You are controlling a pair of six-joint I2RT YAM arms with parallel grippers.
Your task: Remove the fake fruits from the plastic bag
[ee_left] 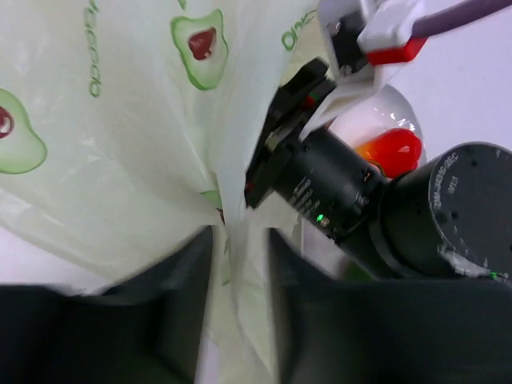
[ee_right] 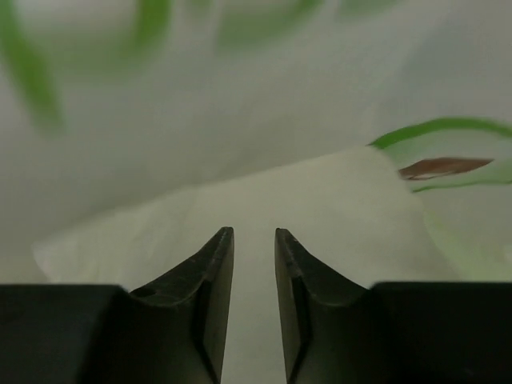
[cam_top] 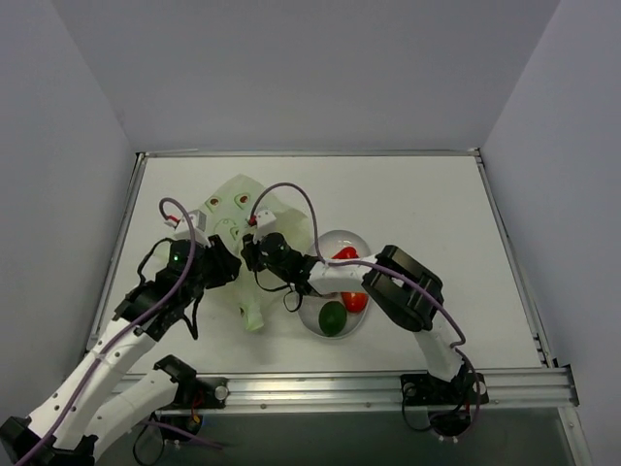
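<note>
The plastic bag [cam_top: 233, 209] lies crumpled at centre left, pale yellow-green with avocado prints. My left gripper [cam_top: 231, 268] is slightly open around a bunched fold at its right side; in the left wrist view the fold [ee_left: 240, 272] runs between my fingers [ee_left: 180, 308]. My right gripper [cam_top: 252, 252] is pushed into the bag next to it. In the right wrist view its jaws [ee_right: 254, 234] stand a narrow gap apart, with only bag film [ee_right: 240, 120] ahead. A red fruit [cam_top: 344, 254], an orange-red one [cam_top: 355, 301] and a green ball [cam_top: 333, 317] lie in the clear dish [cam_top: 340, 236]. The dark and pink fruits are hidden.
The right arm's black wrist [ee_left: 344, 196] crosses close in front of my left gripper, and the dish [ee_left: 404, 116] with a red fruit [ee_left: 390, 152] lies behind it. The right arm's elbow [cam_top: 403, 286] hangs over the dish's right side. White walls enclose the table.
</note>
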